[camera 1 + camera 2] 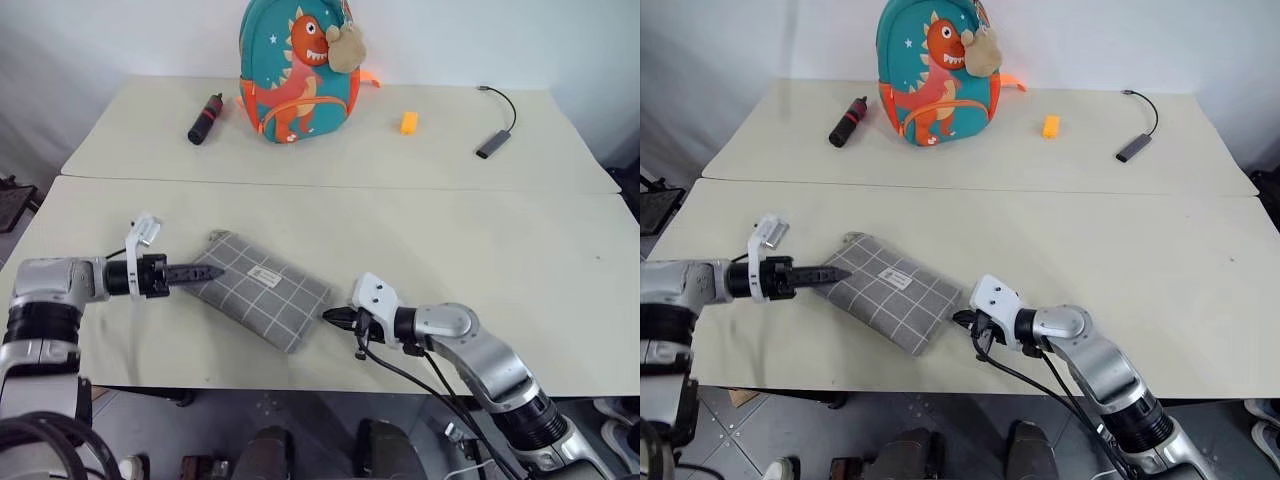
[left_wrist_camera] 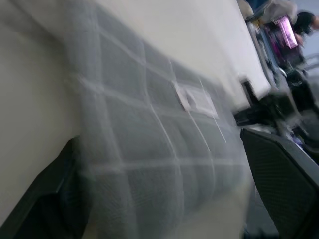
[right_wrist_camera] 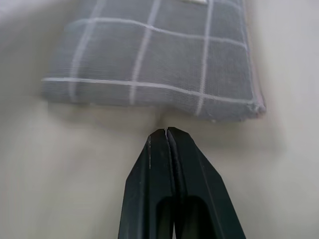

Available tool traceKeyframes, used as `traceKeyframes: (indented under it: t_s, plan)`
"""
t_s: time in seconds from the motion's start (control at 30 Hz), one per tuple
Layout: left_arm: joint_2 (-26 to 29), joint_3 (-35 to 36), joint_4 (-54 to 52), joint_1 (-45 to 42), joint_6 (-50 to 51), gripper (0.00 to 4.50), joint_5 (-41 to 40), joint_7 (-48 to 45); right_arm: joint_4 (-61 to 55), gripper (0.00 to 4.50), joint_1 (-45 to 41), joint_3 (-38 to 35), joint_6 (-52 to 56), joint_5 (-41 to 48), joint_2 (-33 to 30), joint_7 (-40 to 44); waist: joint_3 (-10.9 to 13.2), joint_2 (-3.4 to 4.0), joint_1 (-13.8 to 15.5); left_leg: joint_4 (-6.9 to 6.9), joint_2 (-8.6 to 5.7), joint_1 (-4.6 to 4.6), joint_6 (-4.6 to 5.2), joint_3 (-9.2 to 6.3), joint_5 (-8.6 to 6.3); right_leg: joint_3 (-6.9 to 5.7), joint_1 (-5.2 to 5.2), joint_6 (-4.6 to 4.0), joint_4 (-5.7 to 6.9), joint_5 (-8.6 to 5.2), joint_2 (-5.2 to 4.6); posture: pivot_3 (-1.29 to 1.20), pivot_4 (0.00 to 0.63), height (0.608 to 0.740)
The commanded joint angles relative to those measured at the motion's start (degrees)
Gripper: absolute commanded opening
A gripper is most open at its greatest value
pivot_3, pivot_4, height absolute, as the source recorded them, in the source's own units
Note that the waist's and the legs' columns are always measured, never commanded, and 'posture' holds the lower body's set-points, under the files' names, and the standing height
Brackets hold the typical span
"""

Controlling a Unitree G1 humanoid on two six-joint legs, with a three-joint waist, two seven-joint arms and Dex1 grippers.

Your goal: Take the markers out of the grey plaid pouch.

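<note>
Flanking one pouch [image 1: 258, 288], your two grippers differed: left gripper [image 1: 205, 272] spread apart, right gripper [image 3: 167, 133] pinched together on nothing.

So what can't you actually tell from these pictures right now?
- The markers: nothing of them shows; the grey plaid pouch lies closed, so the fabric would hide them.
- Pouch's zipper: not visible from the head views.
- Writing on the pouch's white label: too small, and blurred in the left wrist view.
</note>
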Motion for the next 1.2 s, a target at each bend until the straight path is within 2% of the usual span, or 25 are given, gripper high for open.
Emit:
traceKeyframes:
  t_s: [0.03,0.23,0.33,0.43,0.6,0.7,0.77,0.93,1.1,1.2]
  plan:
    - [-0.1,2.5,-12.5,5.4,5.5,4.50,-3.7,4.6,-1.7,0.06,-1.3,-0.2,1.2,-0.3,-0.4,0.1,0.0,0.00,0.1,0.01,0.01,0.00,-0.01,-0.05,0.00,0.01,0.01,0.00,0.01,0.00,0.00,0.00,0.150,0.740]
    - [-4.4,9.7,-25.1,13.3,12.9,4.50,-10.6,12.5,-0.4,0.06,-3.3,-0.9,0.5,-0.8,-0.5,0.2,0.0,0.01,0.2,0.04,0.00,0.02,-0.02,-0.06,-0.01,0.04,0.03,-0.01,0.03,0.00,0.00,0.00,0.150,0.740]
    - [-7.8,12.6,-31.4,16.7,16.5,4.50,-13.8,17.1,1.3,0.06,-4.6,-0.8,-2.5,-2.5,-0.9,0.3,0.0,0.01,0.2,0.04,-0.01,0.03,-0.02,-0.07,-0.01,0.06,0.03,-0.01,0.03,0.00,0.00,0.00,0.150,0.740]
    - [-13.5,15.8,-38.8,19.9,21.2,4.50,-17.2,22.8,3.2,0.06,-5.6,-2.2,-7.2,-3.4,-1.3,0.7,0.0,0.01,0.2,0.04,-0.05,0.03,-0.02,-0.05,-0.01,0.09,0.03,-0.02,0.02,0.00,-0.04,0.00,0.150,0.740]
    - [-18.2,21.2,-45.3,22.7,25.4,4.50,-21.1,28.7,2.0,0.06,-4.8,-4.2,-9.6,-2.7,-3.6,3.2,0.0,0.01,0.3,0.04,-0.02,0.03,-0.03,-0.08,-0.01,0.06,0.04,-0.03,0.00,0.00,-0.03,0.00,0.150,0.740]
    - [-18.3,24.7,-46.2,24.2,26.8,4.50,-22.5,31.1,1.0,0.06,-5.0,-6.2,-8.7,-0.7,-4.2,4.1,0.0,0.01,0.2,0.06,-0.02,0.04,-0.04,-0.08,-0.01,0.07,0.06,-0.03,0.00,0.00,-0.03,0.00,0.150,0.740]
    - [-16.2,27.0,-45.4,26.2,26.8,4.50,-22.7,31.4,0.6,0.06,-5.9,-7.6,-5.9,0.6,-5.6,5.5,0.0,0.01,0.0,0.05,-0.02,0.07,-0.04,-0.07,-0.01,0.07,0.06,-0.04,0.00,0.00,-0.03,0.00,0.150,0.740]
    - [-12.3,29.2,-44.5,27.7,28.3,4.50,-25.0,30.9,2.1,0.06,-8.9,-6.8,-2.6,-2.6,-11.1,6.7,0.0,0.02,0.5,0.05,0.01,0.06,-0.07,-0.07,-0.03,0.07,0.07,-0.08,-0.05,-0.02,0.00,0.00,0.150,0.740]
    - [-11.0,29.8,-43.5,28.1,28.4,4.50,-26.6,31.2,-0.9,0.06,-9.5,-8.7,-2.1,4.1,-4.5,6.4,0.0,0.03,0.3,-0.02,0.02,0.06,-0.10,-0.13,-0.05,0.03,0.09,-0.09,-0.10,-0.01,0.00,0.00,0.150,0.740]
    - [-12.4,29.2,-43.6,28.3,28.1,4.50,-27.2,32.3,-3.2,0.06,-8.1,-4.5,-0.9,4.6,-1.2,6.5,0.0,0.04,0.2,-0.04,0.02,0.06,-0.11,-0.12,-0.05,0.03,0.08,-0.09,-0.10,-0.02,0.01,0.00,0.150,0.740]
